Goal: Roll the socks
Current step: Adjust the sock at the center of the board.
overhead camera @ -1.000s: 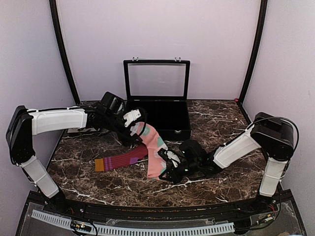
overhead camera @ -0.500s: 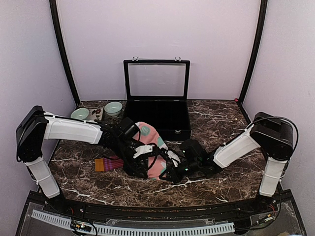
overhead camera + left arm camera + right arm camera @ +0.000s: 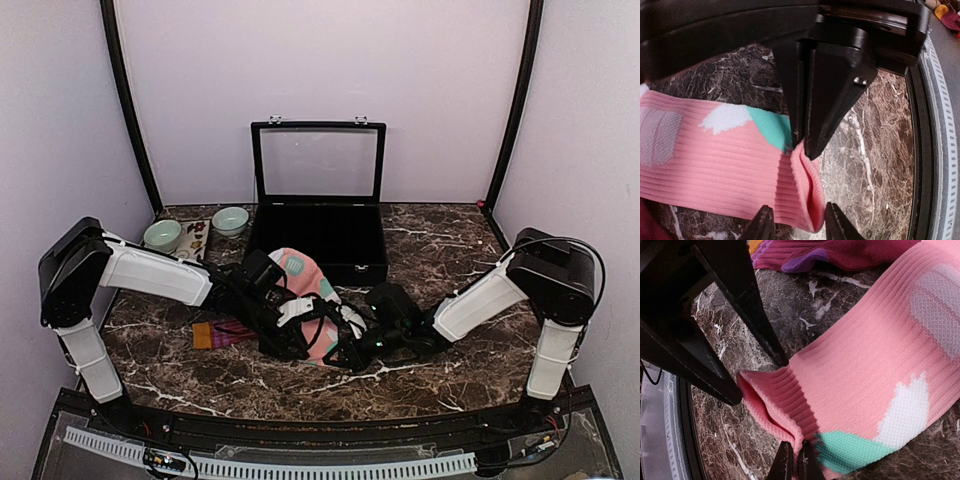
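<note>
**Both arms low at the pink sock (image 3: pixel 865 365) cuff**

An open black box (image 3: pixel 355 270) stands just behind it, with two bowls (image 3: pixel 162 234) at the far left. The maroon sock (image 3: pixel 222 333) lies partly under your left arm. Your right gripper (image 3: pixel 794 462) pinches the cuff. Your left gripper (image 3: pixel 797 220) straddles the same cuff, and you cannot tell whether it grips.

Salmon-pink sock (image 3: pixel 875 370) with mint and white patches; maroon sock (image 3: pixel 860 250) striped purple, orange cuff; brown, white-veined marble counter (image 3: pixel 450 385).
</note>
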Robot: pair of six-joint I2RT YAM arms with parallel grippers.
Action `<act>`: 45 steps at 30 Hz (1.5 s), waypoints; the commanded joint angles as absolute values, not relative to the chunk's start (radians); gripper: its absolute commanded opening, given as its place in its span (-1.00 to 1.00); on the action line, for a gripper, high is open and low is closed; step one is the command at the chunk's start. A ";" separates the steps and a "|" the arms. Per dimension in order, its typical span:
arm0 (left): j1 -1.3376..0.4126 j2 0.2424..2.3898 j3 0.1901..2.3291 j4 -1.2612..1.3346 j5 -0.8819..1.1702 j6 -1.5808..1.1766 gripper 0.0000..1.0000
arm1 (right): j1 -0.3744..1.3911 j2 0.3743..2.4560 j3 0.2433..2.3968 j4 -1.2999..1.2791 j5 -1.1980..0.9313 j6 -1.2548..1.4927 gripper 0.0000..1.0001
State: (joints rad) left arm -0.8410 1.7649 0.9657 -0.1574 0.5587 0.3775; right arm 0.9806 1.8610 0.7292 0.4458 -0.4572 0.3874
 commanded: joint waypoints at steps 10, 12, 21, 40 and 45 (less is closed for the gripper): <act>-0.851 1.783 0.960 -0.129 0.631 0.389 -0.25 | 0.976 1.887 0.704 0.425 -0.449 0.413 -0.92; -0.849 1.769 0.959 -0.158 0.651 0.414 0.08 | 0.976 1.885 0.704 0.418 -0.449 0.412 -0.92; -0.833 1.760 0.980 -0.166 0.627 0.460 0.32 | 0.976 1.887 0.707 0.412 -0.448 0.404 -0.92; -0.839 1.857 0.999 -0.126 0.625 0.419 -0.89 | 0.976 1.871 0.697 0.438 -0.441 0.428 -0.82; -0.839 1.861 0.993 -0.133 0.620 0.439 -1.00 | 0.964 1.826 0.689 0.466 -0.420 0.453 -0.66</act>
